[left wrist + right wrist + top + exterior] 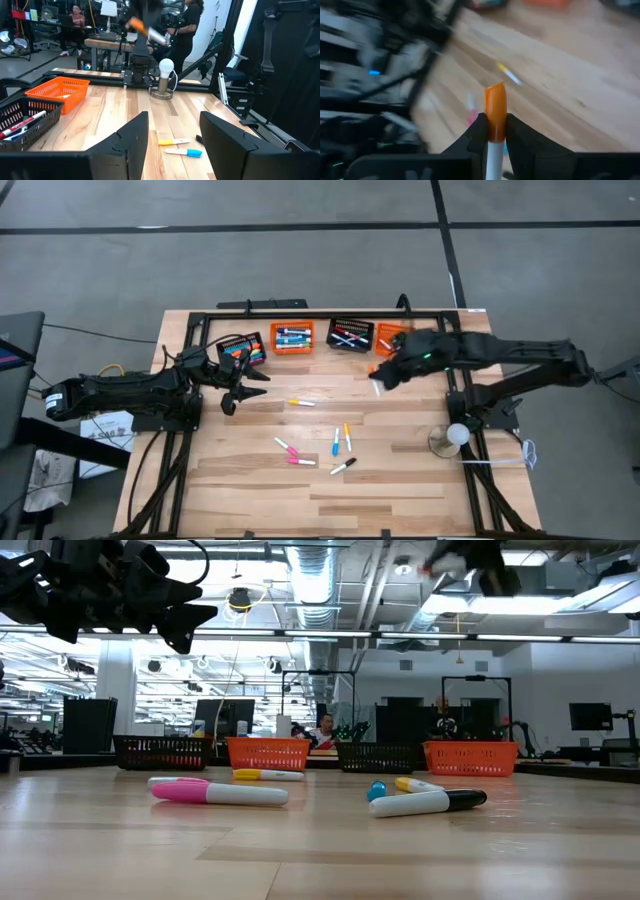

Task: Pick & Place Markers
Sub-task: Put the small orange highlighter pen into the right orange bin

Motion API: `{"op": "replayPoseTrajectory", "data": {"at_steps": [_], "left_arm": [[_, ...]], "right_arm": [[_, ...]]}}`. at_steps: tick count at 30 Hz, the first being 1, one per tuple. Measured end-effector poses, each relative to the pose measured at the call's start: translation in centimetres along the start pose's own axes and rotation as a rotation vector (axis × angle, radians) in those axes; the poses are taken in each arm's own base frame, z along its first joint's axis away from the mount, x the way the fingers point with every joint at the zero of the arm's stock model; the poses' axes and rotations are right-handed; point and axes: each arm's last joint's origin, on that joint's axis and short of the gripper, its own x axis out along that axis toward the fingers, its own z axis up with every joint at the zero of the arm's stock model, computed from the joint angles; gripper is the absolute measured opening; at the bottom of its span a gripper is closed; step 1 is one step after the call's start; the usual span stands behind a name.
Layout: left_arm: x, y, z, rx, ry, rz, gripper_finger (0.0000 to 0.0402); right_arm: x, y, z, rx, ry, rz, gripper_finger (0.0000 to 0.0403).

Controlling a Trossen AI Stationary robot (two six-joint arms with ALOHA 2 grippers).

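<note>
Marker (495, 112) with an orange cap stands pinched between the fingers of the right gripper (495, 131), which is clamped narrow on its white barrel. In the high view that right gripper (384, 377) hangs above the table (400, 490), just in front of the far-right orange basket (392, 336). The other markers (335, 442) lie loose on the wood, nearer the front edge than either gripper and between the two. One yellow marker (301, 402) lies just beside the left gripper (243, 392), whose fingers stand partly apart and hold nothing, close in front of the black basket (241, 346) of pens.
</note>
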Motion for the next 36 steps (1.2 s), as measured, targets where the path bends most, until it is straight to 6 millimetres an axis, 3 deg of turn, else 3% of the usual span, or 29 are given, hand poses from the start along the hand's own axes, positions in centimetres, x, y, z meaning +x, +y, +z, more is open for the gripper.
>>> {"op": "replayPoseTrajectory", "data": {"at_steps": [9, 17, 22, 26, 36], "left_arm": [[0.0, 0.0, 0.0, 0.000, 0.000, 0.000, 0.0177], [0.0, 0.0, 0.1, 0.004, -0.007, 0.000, 0.0177], [0.0, 0.0, 0.1, 0.006, -0.011, -0.001, 0.0177], [0.0, 0.0, 0.2, 0.007, -0.013, -0.001, 0.0177], [0.0, 0.0, 0.2, 0.004, -0.019, -0.002, 0.0177]], "right_arm": [[-6.2, -0.1, 1.1, -0.103, -0.214, 0.204, 0.0041], [-8.5, -0.4, 0.6, -0.114, -0.259, 0.262, 0.0045], [-8.1, -0.5, 0.7, -0.112, -0.243, 0.235, 0.0042], [-6.8, -1.2, 0.7, -0.094, -0.210, 0.115, 0.0045], [-1.6, -4.7, 2.3, -0.136, -0.175, -0.469, 0.0043]]}}
